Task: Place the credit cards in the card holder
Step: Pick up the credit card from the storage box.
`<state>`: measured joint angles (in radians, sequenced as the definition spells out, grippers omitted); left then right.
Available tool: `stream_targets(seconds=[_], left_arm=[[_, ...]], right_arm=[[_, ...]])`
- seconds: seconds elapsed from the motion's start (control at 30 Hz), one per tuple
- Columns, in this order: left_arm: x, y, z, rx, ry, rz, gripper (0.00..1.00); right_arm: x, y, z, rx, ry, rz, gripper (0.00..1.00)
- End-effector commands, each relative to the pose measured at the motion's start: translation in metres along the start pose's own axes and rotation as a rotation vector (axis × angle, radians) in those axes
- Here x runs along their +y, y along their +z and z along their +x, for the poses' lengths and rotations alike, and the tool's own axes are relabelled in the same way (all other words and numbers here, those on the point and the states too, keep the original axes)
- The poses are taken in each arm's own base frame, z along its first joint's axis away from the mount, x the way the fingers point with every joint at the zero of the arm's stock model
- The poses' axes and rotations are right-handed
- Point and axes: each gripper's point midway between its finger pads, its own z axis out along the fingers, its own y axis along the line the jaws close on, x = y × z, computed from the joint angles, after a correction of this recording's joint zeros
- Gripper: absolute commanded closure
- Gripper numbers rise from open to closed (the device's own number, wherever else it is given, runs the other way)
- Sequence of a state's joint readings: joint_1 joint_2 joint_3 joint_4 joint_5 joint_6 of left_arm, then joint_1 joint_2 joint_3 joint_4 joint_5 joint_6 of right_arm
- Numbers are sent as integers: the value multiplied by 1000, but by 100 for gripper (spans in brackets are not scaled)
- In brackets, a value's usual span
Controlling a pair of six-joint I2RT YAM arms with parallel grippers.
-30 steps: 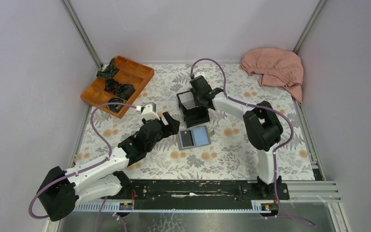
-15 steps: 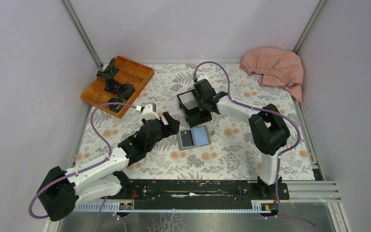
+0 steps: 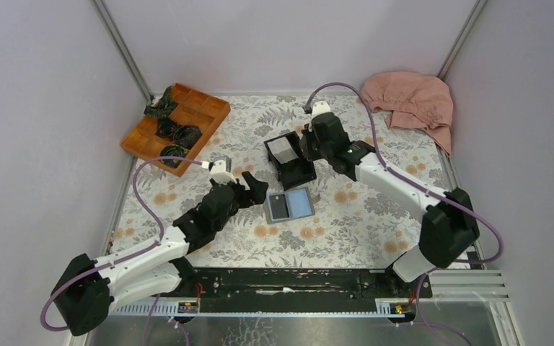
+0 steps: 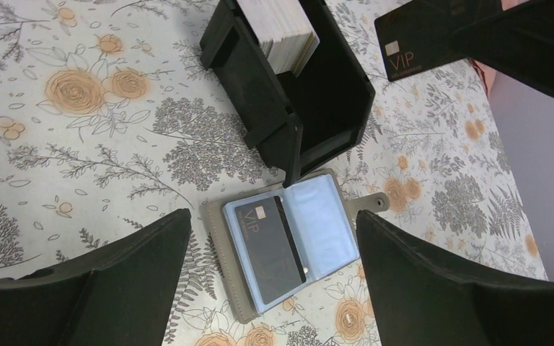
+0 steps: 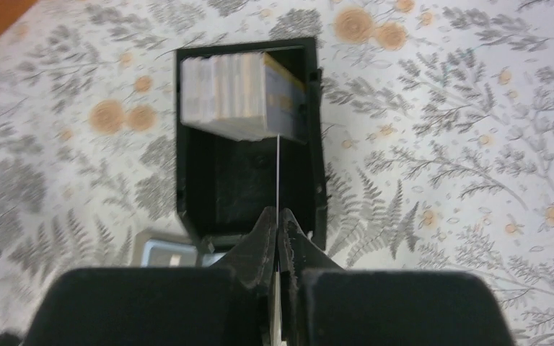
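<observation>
On the floral table (image 3: 346, 238), a black box (image 3: 296, 173) at upper centre holds the stack of credit cards (image 3: 283, 149). Just below it the card holder (image 3: 289, 205) lies open, one card in its left half, the blue half bare. The right gripper (image 5: 278, 220) pinches one loose card (image 4: 416, 42); the left gripper (image 3: 255, 185) hangs wide beside the holder. Unpinned, the holder could slide at a nudge, and the thin card could twist. From above the loose card is hidden, and the pocket mouths are unclear.

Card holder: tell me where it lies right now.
In the top view, the card holder lies open just on the near side of the black box, with the open left end effector to its left.
</observation>
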<state>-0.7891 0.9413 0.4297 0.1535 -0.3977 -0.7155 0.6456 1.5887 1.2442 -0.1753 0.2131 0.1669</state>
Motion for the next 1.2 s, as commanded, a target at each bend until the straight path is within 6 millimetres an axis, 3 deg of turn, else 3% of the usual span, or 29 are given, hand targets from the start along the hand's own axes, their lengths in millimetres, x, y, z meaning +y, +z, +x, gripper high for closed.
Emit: stream_targets(seconds=[0.0, 0.27, 0.43, 0.73, 0.97, 1.17], left_arm=[[-25, -4, -15, -71, 17, 158, 8], [-80, -32, -3, -21, 102, 523, 7], [-99, -48, 9, 45, 142, 665, 5], [-113, -65, 42, 223, 221, 818, 4], [-120, -68, 59, 297, 215, 904, 26], [-125, -69, 64, 328, 219, 945, 38]], right_arm=[[22, -44, 10, 17, 40, -157, 100], [55, -113, 70, 112, 97, -477, 100], [74, -143, 94, 138, 146, -649, 100], [97, -171, 114, 181, 231, -855, 100], [104, -181, 120, 222, 250, -920, 100], [108, -179, 130, 266, 266, -954, 100]])
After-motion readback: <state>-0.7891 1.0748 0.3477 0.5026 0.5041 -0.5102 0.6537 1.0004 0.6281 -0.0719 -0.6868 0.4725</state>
